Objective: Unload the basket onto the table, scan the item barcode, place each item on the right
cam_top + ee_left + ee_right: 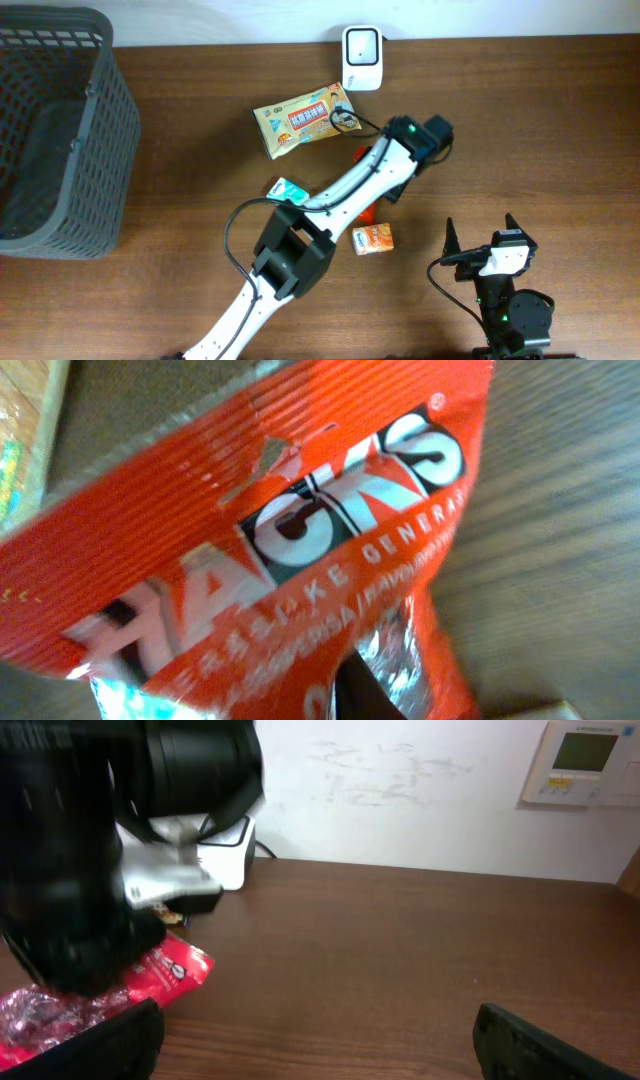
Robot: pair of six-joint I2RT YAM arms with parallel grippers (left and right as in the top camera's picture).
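The left claw (395, 183) sits low over the red crinkled foil bag with white block lettering (300, 530); its fingers are hidden under the black wrist from overhead, but in its own camera it is shut, pinching the bag. The bag fills that camera's view, its ribbed, glossy top seam has a small torn notch, and it lies on the table just in front of the middle; seen from the right wrist, its middle is clear, wrinkled plastic. Just beside it lie a small orange cardboard carton (372, 239), boxy and matt, and a small green-and-white sachet (285, 187); further back is a flat yellow printed snack packet (303, 118), pillow-shaped and shiny; that makes four packaged goods, one of each. At the back edge stands one white rounded-square plastic scanner (361, 57) with a dark window, a black cable trailing from it. The right claw (478, 232) hangs near the front edge with its two black fingers spread wide, gripping nothing and touching nothing. At the far left stands one dark grey plastic mesh basket (60, 130); everything rests on the brown wood-grain table (530, 120).
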